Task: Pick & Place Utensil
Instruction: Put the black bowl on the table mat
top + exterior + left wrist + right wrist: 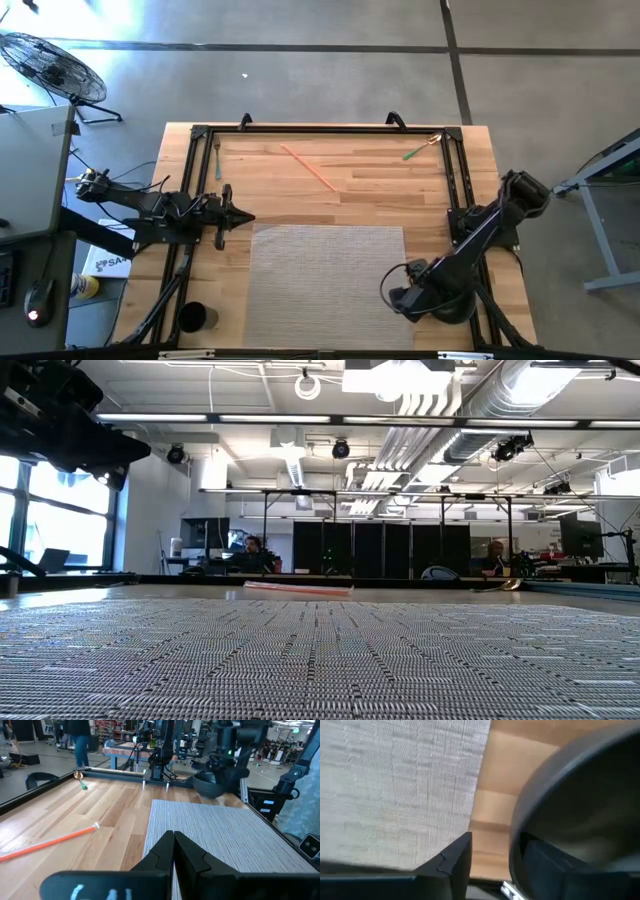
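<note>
I see the right gripper (408, 297) at the grey woven placemat's (325, 285) right edge, its fingers closing on the rim of a dark round bowl (580, 815). The left gripper (240, 217), fingers pressed together, waits at the mat's left corner. The long orange utensil (309, 167) lies on the wooden worktop (380, 190) beyond the mat. I'd set the bowl flat on the mat first.

— Far along the back rail, by the green utensil (417, 151): something small, too tiny to identify.
— In the right wrist view, black bowl (580, 820): cut off by the edge, blurred, hiding one finger of the right gripper (490, 865).
</note>
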